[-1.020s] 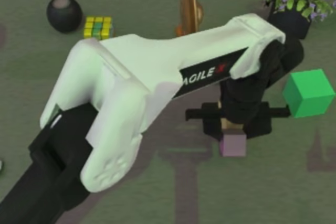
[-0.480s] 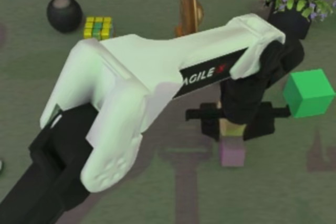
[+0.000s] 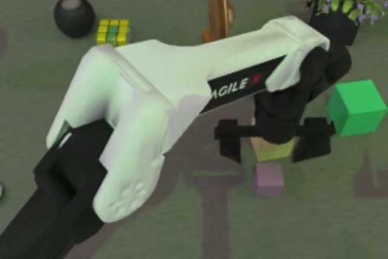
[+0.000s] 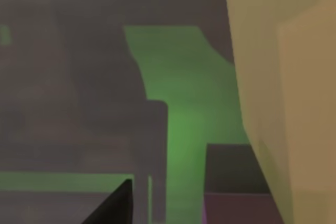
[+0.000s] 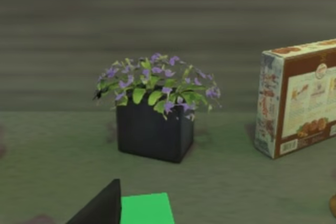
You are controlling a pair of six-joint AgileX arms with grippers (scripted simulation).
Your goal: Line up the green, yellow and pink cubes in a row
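Left gripper [image 3: 274, 141] sits right of table centre at the end of the white AgileX arm that reaches in from 7 o'clock, fingers [image 3: 228, 139] spread wide, released. Yellow cube [image 3: 273, 147] sits between the fingers under the wrist, mostly hidden from above; left wrist view shows its pale face [image 4: 283, 93] close up, no finger seen touching it. Pink cube [image 3: 268, 178] lies just at 6 o'clock of the yellow one, near it; contact between them can't be told. Green cube [image 3: 356, 107] is at 2 o'clock of the gripper, just beyond the right-hand finger, apart from the other two. Flower pot [image 3: 339, 1] at far 1 o'clock. Black ball [image 3: 74, 16] and puzzle cube [image 3: 113, 31] at 10 o'clock. Brown upright object [image 3: 217, 5] at 12 o'clock, can't identify. Right gripper [image 5: 100, 208] shows only one dark finger in its own wrist view; state can't be told. That view also shows a cereal-type box [image 5: 299, 100].
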